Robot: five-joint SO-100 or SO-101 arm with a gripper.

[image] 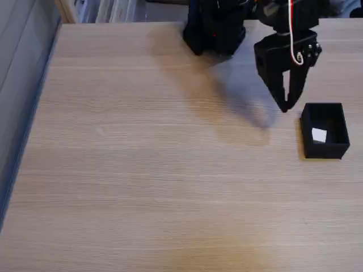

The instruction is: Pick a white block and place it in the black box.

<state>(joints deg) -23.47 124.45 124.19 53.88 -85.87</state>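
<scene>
A light wood-grain tabletop (pixel 159 170) is filling most of the fixed view, its grain running left to right, and a warmer yellowish patch is showing near the bottom edge. Along the left side a grey wall or panel (pixel 20 68) is running down beside the table's edge, and at the top left some pale, blurred items are standing behind the table.

The black arm's base (pixel 214 28) is sitting at the far edge of the table, right of centre, and is casting a soft shadow across the wood toward the middle. A white cable (pixel 293 34) is looping down over the wrist. The gripper (pixel 286 106) is pointing downward just to the left of the black box (pixel 339 148), apart from it; its two black fingers are converging to a tip with only a narrow slit between them higher up, so they are looking pressed together and are pinching nothing.

The black box is resting on the table near the right edge, and the white block (pixel 319 135) is lying inside it, on the floor toward its left wall.
</scene>
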